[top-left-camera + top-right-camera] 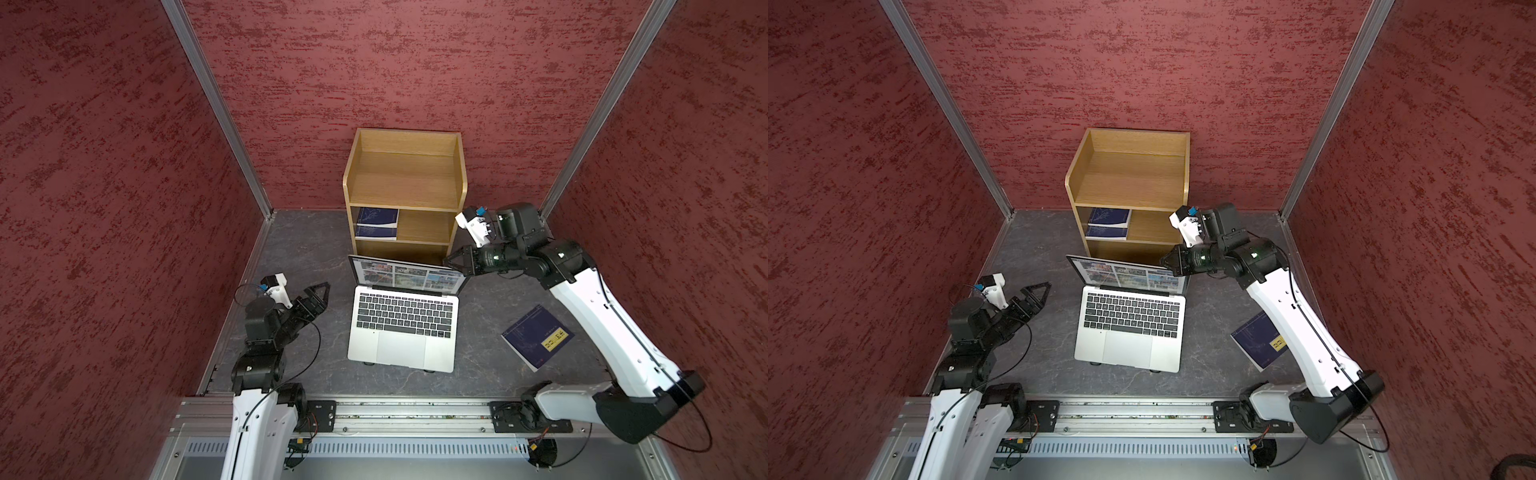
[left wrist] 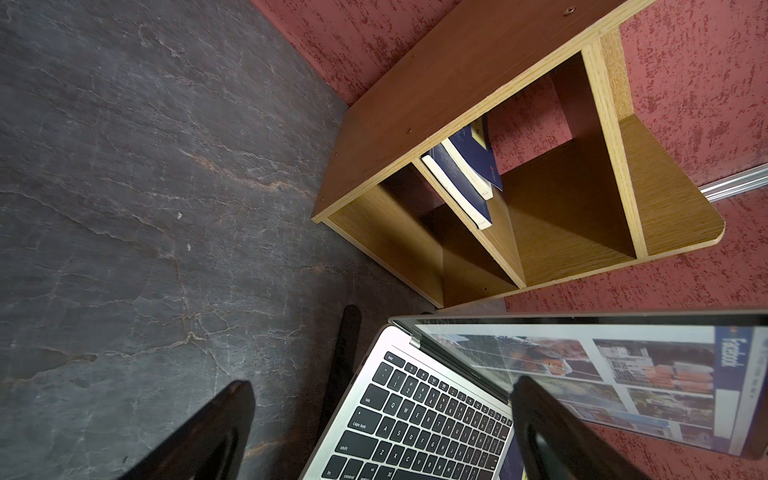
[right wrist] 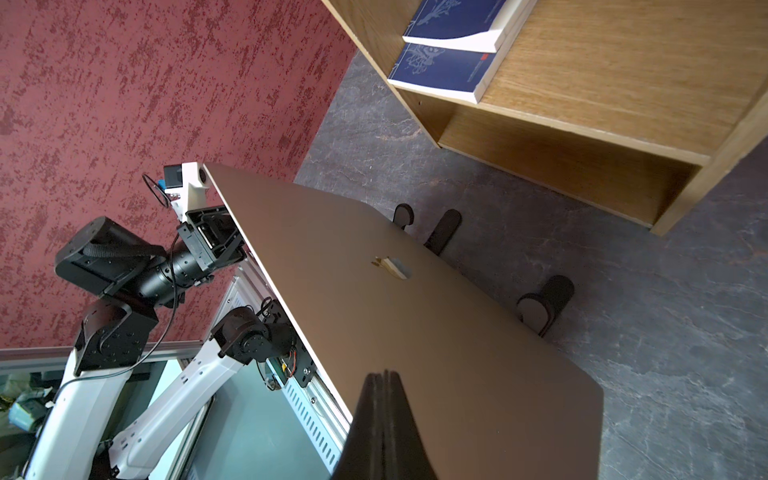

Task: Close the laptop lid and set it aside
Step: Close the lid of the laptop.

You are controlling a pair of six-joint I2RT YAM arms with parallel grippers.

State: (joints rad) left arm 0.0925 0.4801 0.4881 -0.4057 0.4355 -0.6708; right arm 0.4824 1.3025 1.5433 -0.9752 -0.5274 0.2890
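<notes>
Thin silver-grey aluminium laptop [image 1: 403, 328] with black keys, open in the middle of the dark grey marbled tabletop [image 1: 299, 249], trackpad toward the front edge. Flat silver laptop lid [image 1: 409, 277] raised at an angle, lit screen facing forward, apple logo on its back. Black right gripper [image 1: 451, 262] at the lid's top right corner, fingers pressed together against the lid's back, pinching nothing. Black left gripper [image 1: 322, 296] just left of the lid, apart from it, fingers spread wide, empty. At the back edge, light wooden shelf unit [image 1: 405, 166] holding two dark blue books [image 1: 377, 223]. Another dark blue book [image 1: 536, 336] flat near the right edge.
</notes>
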